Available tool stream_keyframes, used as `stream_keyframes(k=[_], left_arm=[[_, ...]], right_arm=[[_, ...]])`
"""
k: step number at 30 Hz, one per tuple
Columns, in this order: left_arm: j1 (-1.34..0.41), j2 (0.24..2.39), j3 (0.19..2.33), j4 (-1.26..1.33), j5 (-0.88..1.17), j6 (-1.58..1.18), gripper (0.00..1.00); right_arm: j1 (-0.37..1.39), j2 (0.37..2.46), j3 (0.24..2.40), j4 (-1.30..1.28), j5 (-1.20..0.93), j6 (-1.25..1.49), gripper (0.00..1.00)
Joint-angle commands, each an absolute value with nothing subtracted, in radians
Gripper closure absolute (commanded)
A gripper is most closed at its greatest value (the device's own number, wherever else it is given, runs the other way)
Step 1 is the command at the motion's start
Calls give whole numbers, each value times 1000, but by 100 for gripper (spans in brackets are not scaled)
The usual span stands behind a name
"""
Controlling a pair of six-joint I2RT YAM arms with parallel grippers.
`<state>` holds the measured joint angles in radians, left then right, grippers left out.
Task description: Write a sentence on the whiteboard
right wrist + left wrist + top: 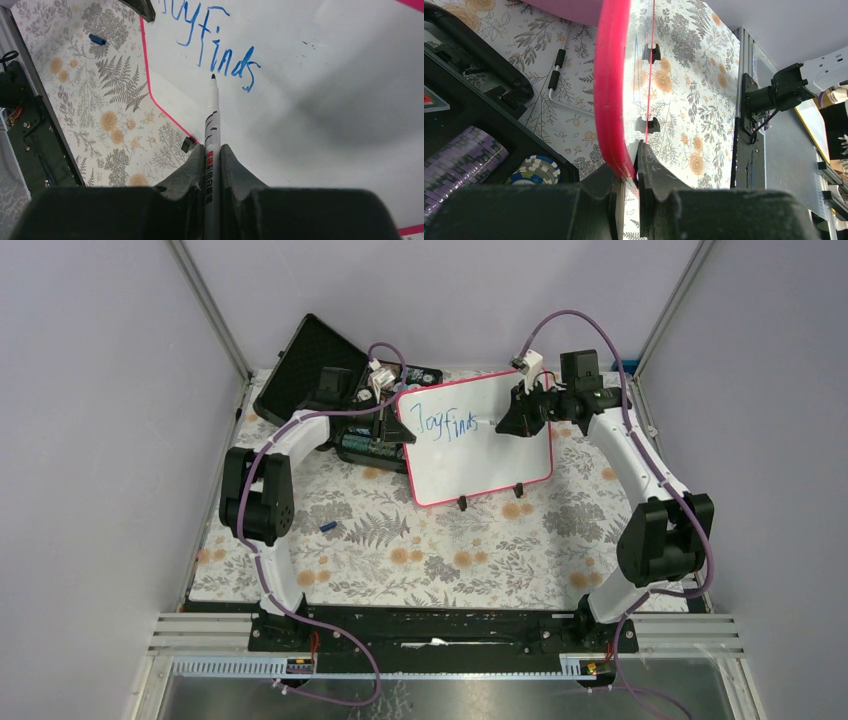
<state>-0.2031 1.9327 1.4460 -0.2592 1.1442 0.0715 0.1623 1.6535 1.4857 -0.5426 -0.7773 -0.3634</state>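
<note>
1. The desk (pixel 400 550) was covered with a floral-patterned cloth.
2. The whiteboard (pixel 490 455), pink-framed, sat at the far middle of the desk, its two black feet on the near edge. Blue writing (pixel 447 425) across its upper left read roughly "Joyfinds".
3. A black case (pixel 305 365) lay open just left of the whiteboard, at the far left corner.
4. The left tool (pixel 634 167) was clamped on the whiteboard's pink frame at its left edge.
5. The right tool (pixel 212 152) was closed around a marker (pixel 213 115), which pointed at the board just below the last letters. Whether the tip touched the board could not be told.
6. Poker chips (pixel 536 170) lay stacked inside the case.
7. A small blue cap (pixel 329 527) lay on the desk, nearer than the case.
</note>
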Motion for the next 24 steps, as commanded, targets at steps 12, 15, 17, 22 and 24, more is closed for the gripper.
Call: stream_keyframes(k=[12,15,17,22,24], left_arm=[[-224,1914,1415,-280,1033,196,100],[-224,1912,1411,-281,1034,199,100],[-224,1911,1409,-281,1035,201,100],[-224,1907,1399,-280,1040,208,100],[-224,1905,1399,-280,1040,209,100]], right_arm=[[101,1600,1421,-497,-767,-353,100],[79,1601,1413,-497,-779,-351,100],[69,1599,1406,-485,-778,-345,100],[52,1607,1414,-454,-760,-331,100],[52,1612,1418,-444,-752,-330,100]])
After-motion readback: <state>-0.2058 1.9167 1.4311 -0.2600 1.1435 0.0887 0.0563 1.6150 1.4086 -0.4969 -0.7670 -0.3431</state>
